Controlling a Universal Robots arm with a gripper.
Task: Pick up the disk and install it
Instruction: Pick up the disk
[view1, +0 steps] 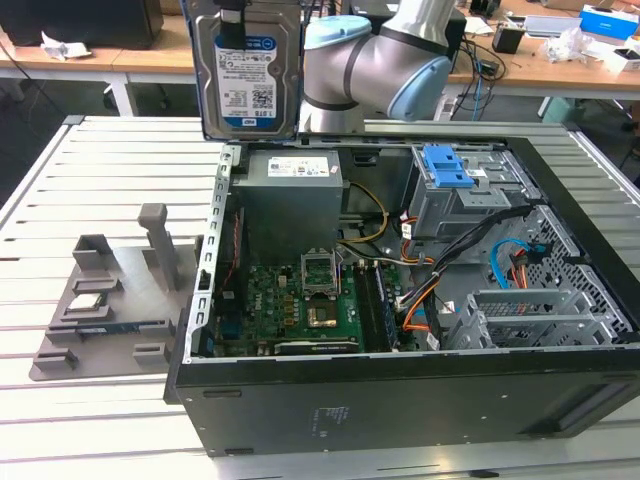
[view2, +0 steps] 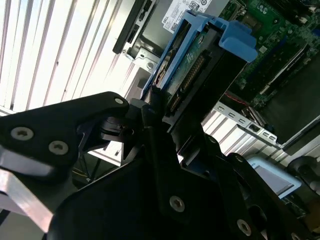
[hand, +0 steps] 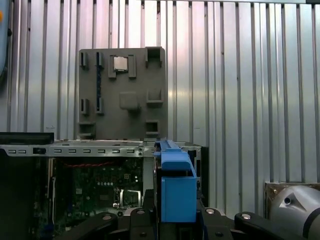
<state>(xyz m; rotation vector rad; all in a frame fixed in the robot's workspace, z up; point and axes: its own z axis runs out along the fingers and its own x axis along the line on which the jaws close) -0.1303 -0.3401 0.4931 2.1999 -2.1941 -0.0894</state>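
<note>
Silver-grey metal disk (view1: 248, 70) framed by blue plastic rails, clamped upright in black gripper (hand: 175, 202), raised above open black computer case (view1: 400, 410).

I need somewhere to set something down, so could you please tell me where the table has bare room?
Bare slats of the table lie on the exterior view's left, all around the grey fixture tray. The open computer case is crowded with boards and cables.
</note>
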